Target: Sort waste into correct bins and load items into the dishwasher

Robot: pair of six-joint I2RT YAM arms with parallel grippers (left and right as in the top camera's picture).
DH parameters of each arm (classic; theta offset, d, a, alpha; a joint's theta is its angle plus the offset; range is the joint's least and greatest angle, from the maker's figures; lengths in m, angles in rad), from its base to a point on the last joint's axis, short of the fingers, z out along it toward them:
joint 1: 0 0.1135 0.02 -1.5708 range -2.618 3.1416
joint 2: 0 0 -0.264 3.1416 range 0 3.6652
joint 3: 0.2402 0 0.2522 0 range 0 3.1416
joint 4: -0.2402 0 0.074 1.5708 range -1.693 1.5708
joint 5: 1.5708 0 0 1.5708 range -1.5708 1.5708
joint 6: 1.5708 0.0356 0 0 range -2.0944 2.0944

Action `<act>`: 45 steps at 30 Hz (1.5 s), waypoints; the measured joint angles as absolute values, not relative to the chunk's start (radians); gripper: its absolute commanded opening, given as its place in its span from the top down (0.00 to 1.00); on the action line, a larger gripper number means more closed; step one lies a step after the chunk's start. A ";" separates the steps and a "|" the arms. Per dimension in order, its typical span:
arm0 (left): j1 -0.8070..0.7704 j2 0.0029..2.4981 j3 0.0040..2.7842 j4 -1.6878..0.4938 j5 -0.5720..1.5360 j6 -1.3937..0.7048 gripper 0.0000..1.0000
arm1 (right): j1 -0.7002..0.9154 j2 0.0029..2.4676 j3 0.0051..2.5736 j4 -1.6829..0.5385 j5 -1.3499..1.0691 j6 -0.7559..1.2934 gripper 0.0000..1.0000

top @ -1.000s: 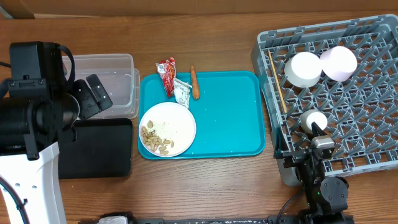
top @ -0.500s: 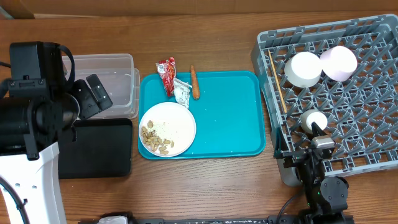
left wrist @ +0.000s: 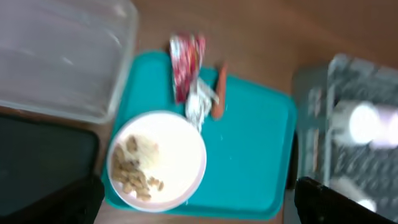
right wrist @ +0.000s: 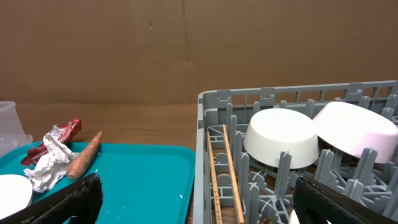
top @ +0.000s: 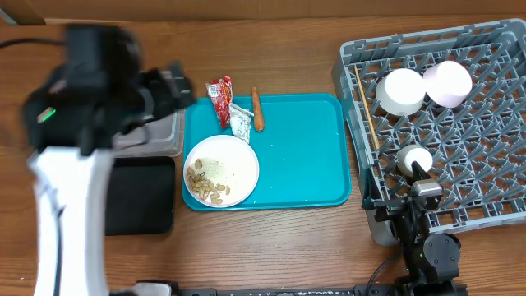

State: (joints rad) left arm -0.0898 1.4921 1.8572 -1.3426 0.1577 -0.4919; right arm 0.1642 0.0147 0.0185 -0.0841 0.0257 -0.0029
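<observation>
Overhead view: teal tray [top: 304,164] on tabletop [top: 288,247] carries white plate [top: 234,160] with nuts and rice scraps [top: 205,185], silver wrapper [top: 240,122], carrot [top: 257,109]. Red wrapper [top: 219,92] overlaps its far rim. Clear tub [left wrist: 62,62] and black tray [top: 140,197] sit to the left. Dish rack [top: 427,41] holds white bowls [top: 400,90] and chopsticks [top: 366,111]. Left fingers [left wrist: 56,202] and right fingers [right wrist: 62,199] are spread wide, holding nothing.

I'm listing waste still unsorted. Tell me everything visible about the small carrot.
The carrot is small, orange, slim and tapered, looking whole. It lies across the far rim of the teal tray, thin tip pointing away over the wooden table, thick end on the tray beside the crumpled silver wrapper, apparently touching it.
</observation>
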 measured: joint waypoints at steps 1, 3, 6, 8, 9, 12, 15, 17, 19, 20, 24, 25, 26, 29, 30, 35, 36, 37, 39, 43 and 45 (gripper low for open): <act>-0.110 1.523 1.845 -1.342 0.162 -0.492 0.00 | 0.164 0.015 0.019 -0.084 0.025 -0.003 0.00; -0.156 1.624 1.828 -1.335 0.162 -0.492 0.04 | 0.164 0.015 0.019 -0.084 0.026 -0.003 0.00; -0.202 1.778 1.816 -1.254 0.146 -0.479 0.18 | 0.164 0.015 0.019 -0.084 0.026 -0.003 0.00; -0.222 1.864 1.810 -1.184 0.136 -0.456 0.18 | 0.164 0.015 0.019 -0.084 0.025 -0.003 0.00; -0.231 1.901 1.809 -1.151 0.128 -0.449 0.19 | 0.164 0.015 0.019 -0.084 0.025 -0.003 0.00; -0.253 1.996 1.808 -1.073 0.104 -0.432 0.24 | 0.164 0.015 0.019 -0.084 0.026 -0.003 0.00; -0.280 2.059 1.806 -1.004 0.088 -0.405 0.23 | 0.164 0.015 0.019 -0.083 0.026 -0.003 0.00; -0.307 2.093 1.806 -0.959 0.064 -0.384 0.22 | 0.164 0.015 0.019 -0.084 0.026 -0.003 0.00; -0.344 2.127 1.806 -0.930 0.025 -0.373 0.21 | 0.164 0.015 0.019 -0.084 0.026 -0.003 0.00; -0.365 2.144 1.806 -0.911 0.004 -0.366 0.21 | 0.164 0.015 0.019 -0.084 0.025 -0.003 0.00; -0.419 2.193 1.806 -0.847 -0.037 -0.343 0.20 | 0.164 0.015 0.019 -0.084 0.025 -0.003 0.00; -0.433 2.209 1.806 -0.828 -0.054 -0.336 0.20 | 0.164 0.015 0.019 -0.084 0.025 -0.003 0.00; -0.439 2.217 1.806 -0.825 -0.065 -0.334 0.20 | 0.164 0.015 0.019 -0.084 0.025 -0.003 0.00; -0.443 2.238 1.806 -0.814 -0.092 -0.337 0.24 | 0.164 0.015 0.019 -0.084 0.025 -0.003 0.00; -0.442 2.244 1.806 -0.813 -0.097 -0.341 0.29 | 0.164 0.015 0.019 -0.084 0.025 -0.003 0.00; -0.430 2.278 1.806 -0.789 -0.092 -0.363 0.42 | 0.164 0.015 0.019 -0.084 0.026 -0.003 0.00; -0.429 2.286 1.806 -0.787 -0.082 -0.363 0.47 | 0.164 0.015 0.019 -0.084 0.025 -0.004 0.00; -0.429 2.290 1.806 -0.785 -0.070 -0.364 0.53 | 0.164 0.015 0.019 -0.084 0.025 -0.003 0.00; -0.429 2.294 1.806 -0.785 -0.051 -0.366 0.59 | 0.164 0.015 0.019 -0.084 0.026 -0.003 0.00; -0.429 2.295 1.806 -0.787 -0.030 -0.369 0.74 | 0.164 0.015 0.019 -0.084 0.026 -0.003 0.00; -0.429 2.295 1.806 -0.789 -0.026 -0.368 0.73 | 0.164 0.015 0.019 -0.084 0.026 -0.003 0.00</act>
State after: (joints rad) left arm -0.4286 2.2948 1.8057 -0.7891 -0.0257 -0.3683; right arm 0.1642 0.0147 0.0185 -0.0837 0.0257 -0.0029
